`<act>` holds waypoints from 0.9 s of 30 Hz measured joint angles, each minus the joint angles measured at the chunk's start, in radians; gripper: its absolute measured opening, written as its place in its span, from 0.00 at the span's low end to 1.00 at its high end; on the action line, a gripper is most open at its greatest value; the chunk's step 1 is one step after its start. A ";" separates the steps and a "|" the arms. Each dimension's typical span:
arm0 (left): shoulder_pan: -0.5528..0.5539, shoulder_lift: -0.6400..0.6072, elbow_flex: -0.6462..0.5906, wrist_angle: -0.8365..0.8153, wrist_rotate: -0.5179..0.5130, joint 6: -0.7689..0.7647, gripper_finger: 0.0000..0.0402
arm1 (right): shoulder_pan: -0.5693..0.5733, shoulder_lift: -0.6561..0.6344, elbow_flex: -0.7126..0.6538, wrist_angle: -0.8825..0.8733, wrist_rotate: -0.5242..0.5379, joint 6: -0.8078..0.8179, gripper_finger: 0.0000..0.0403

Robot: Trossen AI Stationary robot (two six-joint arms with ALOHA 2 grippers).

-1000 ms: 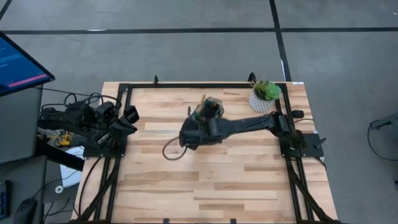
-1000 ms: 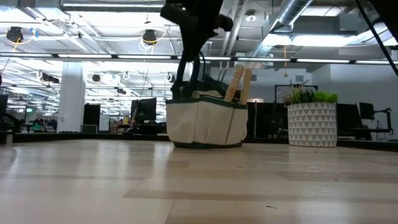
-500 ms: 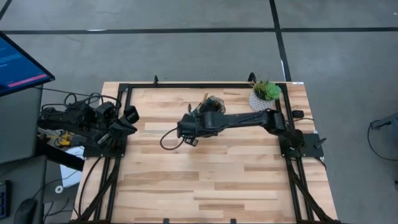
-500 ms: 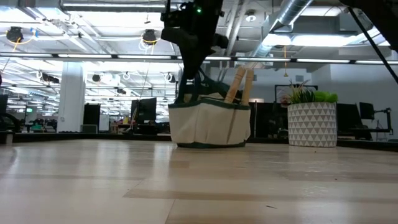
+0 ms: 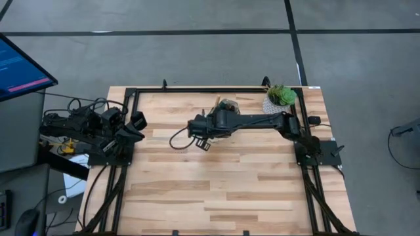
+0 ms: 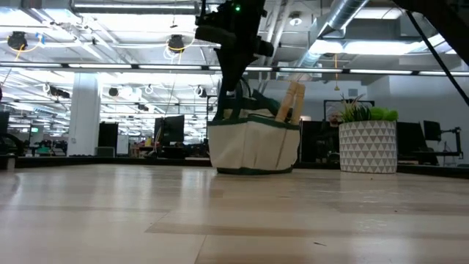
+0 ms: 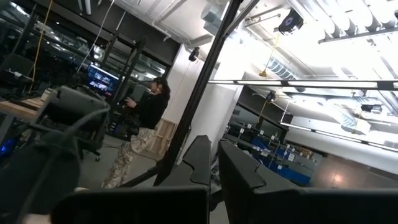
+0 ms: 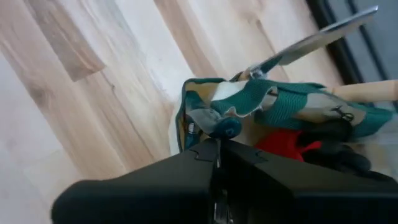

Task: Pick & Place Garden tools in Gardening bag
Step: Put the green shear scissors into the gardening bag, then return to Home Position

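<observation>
The beige gardening bag with dark green trim stands on the table toward its far edge and also shows in the high view. Two wooden trowel handles stick out of its top. The right wrist view shows a silver blade, a wooden handle and a red item in the bag. My right gripper hangs over the bag's left part, shut on the bag's green handle. My left gripper is shut and empty at the table's left edge. My right gripper pinches the bag's dark green handle strap between its two fingers, from above, pointing down. The strap is drawn up from the bag's rim. The bag stands upright below the fingers, its bottom at the table top.
A white patterned pot with a green plant stands at the table's far right corner, to the right of the bag. A black frame runs along the table's far edge. A person stands in the room beyond.
My right gripper has moved toward the table's far edge and a little right, still shut on the handle. The bag has slid along the table the same way, toward the plant pot, staying upright.
</observation>
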 joint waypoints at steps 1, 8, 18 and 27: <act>0.000 0.000 0.000 0.000 0.000 0.000 0.00 | -0.005 0.000 0.000 0.000 -0.018 0.000 0.02; 0.000 0.000 0.000 0.000 0.000 -0.008 0.00 | -0.014 0.013 -0.023 -0.009 -0.091 0.009 0.01; 0.000 0.000 0.000 0.000 -0.001 -0.009 0.00 | -0.011 0.019 0.004 -0.004 -0.077 0.028 0.16; 0.000 0.000 0.000 0.001 -0.001 -0.013 0.00 | -0.043 0.019 0.005 0.060 -0.074 0.029 0.39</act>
